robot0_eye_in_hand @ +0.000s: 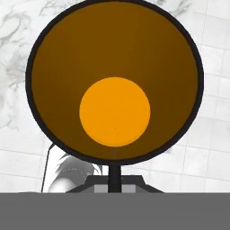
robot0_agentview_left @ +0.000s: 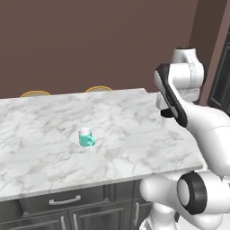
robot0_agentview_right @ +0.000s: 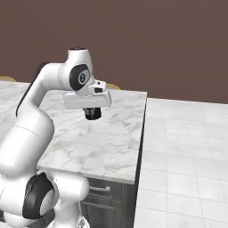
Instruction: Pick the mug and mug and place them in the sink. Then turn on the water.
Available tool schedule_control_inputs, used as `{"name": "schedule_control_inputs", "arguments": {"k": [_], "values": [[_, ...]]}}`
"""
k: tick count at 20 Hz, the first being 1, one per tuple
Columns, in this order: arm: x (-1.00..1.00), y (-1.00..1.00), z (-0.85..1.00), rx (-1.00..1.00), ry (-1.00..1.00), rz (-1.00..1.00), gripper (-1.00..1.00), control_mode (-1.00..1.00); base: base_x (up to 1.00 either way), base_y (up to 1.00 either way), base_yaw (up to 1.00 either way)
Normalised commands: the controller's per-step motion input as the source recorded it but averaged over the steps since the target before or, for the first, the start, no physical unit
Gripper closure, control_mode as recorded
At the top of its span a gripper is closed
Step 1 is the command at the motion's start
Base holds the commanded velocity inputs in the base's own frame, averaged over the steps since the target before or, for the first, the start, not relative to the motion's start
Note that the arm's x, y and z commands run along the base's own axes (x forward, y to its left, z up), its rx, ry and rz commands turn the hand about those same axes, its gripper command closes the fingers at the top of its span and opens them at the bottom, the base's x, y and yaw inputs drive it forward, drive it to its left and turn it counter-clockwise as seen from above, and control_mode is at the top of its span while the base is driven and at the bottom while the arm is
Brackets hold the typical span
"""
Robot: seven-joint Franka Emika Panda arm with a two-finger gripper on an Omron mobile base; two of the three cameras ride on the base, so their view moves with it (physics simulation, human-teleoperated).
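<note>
The black mug with its orange inside sits right in front of the hand camera, mouth facing it. My gripper is shut on it and holds it well above the marble counter, near the counter's right end. From the left base view the black mug hangs under the hand. The teal mug with a white inside stands upright on the counter's middle, well to the left of the hand. The sink is out of view.
The counter's right edge drops to a pale tiled floor. Two yellow chair backs peek over the counter's far edge. Dark drawers run under its front.
</note>
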Motion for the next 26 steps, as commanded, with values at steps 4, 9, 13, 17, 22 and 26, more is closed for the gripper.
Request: {"name": "schedule_control_inputs", "arguments": {"k": [4,9,13,17,22,26], "values": [[-0.21,0.00,0.00,0.00,0.00,0.00,1.00,-1.00,0.00,0.00,0.00],[-0.11,0.00,0.00,0.00,0.00,0.00,1.00,1.00,-0.06,0.00,0.00],[0.00,0.00,0.00,0.00,0.00,0.00,1.00,1.00,-0.23,0.02,0.00],[0.00,0.00,0.00,0.00,0.00,0.00,1.00,1.00,-0.41,0.00,0.01],[0.00,0.00,0.00,0.00,0.00,0.00,1.00,1.00,-0.61,0.00,0.12],[0.00,0.00,0.00,0.00,0.00,0.00,1.00,1.00,-0.59,0.00,0.20]]}}
